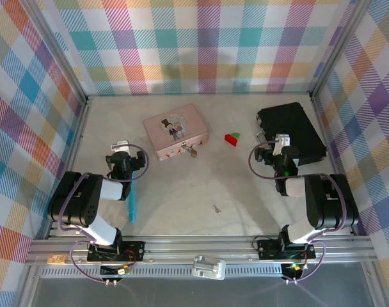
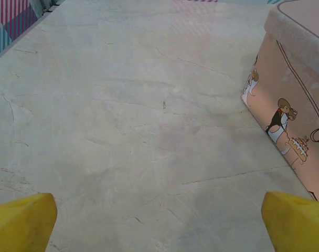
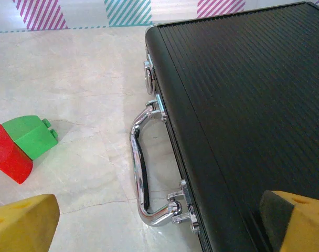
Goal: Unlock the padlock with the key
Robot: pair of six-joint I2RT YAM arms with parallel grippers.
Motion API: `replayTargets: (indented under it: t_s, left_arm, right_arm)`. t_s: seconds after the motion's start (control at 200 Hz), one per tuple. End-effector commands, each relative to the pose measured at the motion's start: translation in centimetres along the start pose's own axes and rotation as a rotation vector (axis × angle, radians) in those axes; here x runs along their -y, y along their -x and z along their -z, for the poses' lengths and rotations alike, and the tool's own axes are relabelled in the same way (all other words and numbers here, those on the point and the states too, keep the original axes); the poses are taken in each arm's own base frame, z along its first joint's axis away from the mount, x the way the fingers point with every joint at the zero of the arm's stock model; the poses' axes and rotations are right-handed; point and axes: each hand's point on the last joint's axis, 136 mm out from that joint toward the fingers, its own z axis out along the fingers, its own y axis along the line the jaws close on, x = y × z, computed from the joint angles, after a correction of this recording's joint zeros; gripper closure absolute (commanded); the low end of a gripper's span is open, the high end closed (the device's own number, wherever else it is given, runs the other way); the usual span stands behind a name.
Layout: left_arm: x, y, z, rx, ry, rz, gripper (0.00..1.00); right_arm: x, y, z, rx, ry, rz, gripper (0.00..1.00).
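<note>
Tiny thin grey-silver metal key (image 1: 216,208) lies flat on the pale marbled tabletop (image 1: 175,192), well apart from the small brass-bodied padlock (image 1: 192,152) at the pink picture tin's (image 1: 174,130) near edge. We find the left pincer (image 2: 159,226) and right pincer (image 3: 159,220) both spread apart, empty. We judge the flat key may skid on this smooth surface when pinched; plaid walls (image 1: 201,45) enclose the cell.

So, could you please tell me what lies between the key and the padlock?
Nothing: in the top view, the stretch of table from the key up to the padlock at the pink tin's front is bare.
</note>
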Motion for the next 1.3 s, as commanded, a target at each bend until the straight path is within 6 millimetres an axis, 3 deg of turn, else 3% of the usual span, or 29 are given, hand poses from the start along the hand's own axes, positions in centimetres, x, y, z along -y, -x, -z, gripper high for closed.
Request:
replayTargets:
  t_s: [0.0,0.875,1.035,1.125,1.21,1.295]
  left_arm:
    - [0.1,1.5,-0.2,0.042,-0.007,0.024,0.00]
    - [0.1,1.7,0.0,0.054,-0.007,0.023,0.00]
    - [-0.2,4.2,1.2,0.039,0.026,0.014,0.01]
    - [-1.0,7.3,2.5,0.027,0.076,0.059,0.00]
    - [-1.2,9.9,3.7,-0.019,0.092,0.139,0.00]
    - [-0.3,11.5,5.0,-0.090,0.051,0.220,0.00]
  right_arm:
    - [-0.1,0.3,-0.3,0.001,0.015,-0.018,0.01]
    - [-0.1,0.6,-0.2,0.007,0.008,-0.013,0.01]
    - [-1.0,2.6,1.1,-0.045,-0.016,0.026,0.01]
    - [-1.3,3.6,2.0,-0.143,-0.030,-0.062,0.04]
    - [-2.9,4.2,3.2,-0.244,-0.008,-0.165,0.09]
    - [-6.0,4.1,4.8,-0.339,0.061,-0.188,0.13]
